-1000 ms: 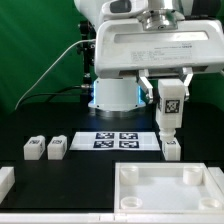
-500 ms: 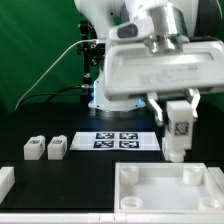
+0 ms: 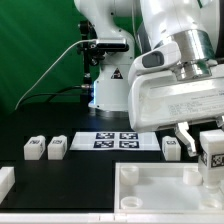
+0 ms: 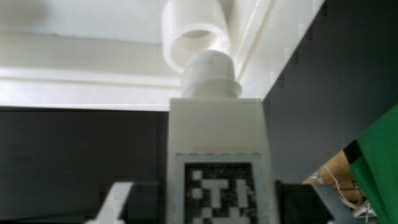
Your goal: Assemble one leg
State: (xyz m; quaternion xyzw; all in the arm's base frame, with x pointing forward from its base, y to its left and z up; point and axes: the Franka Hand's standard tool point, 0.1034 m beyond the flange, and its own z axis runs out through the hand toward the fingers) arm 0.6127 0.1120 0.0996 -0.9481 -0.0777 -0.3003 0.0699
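My gripper (image 3: pixel 209 143) is shut on a leg (image 3: pixel 211 158), a small white block with a black-and-white marker. It holds the leg upright over the near right corner of the big white tray-like piece (image 3: pixel 150 192). In the wrist view the held leg (image 4: pixel 217 150) fills the middle between my fingers (image 4: pixel 121 203). Its round peg end points at a round hole (image 4: pixel 192 42) in the tray piece's corner. I cannot tell whether they touch. Three more legs lie on the black table: two (image 3: pixel 33 148) (image 3: pixel 56 147) at the exterior view's left and one (image 3: pixel 171 147) beside the marker board.
The marker board (image 3: pixel 118 140) lies at the middle back. A white part (image 3: pixel 5 181) sits at the exterior view's left edge. The arm's base (image 3: pixel 108 95) stands behind the board. A green backdrop (image 3: pixel 35 45) is at the back.
My gripper has moved with the leg toward the exterior view's right and lower, from above the leg beside the marker board to over the tray piece's near right corner.
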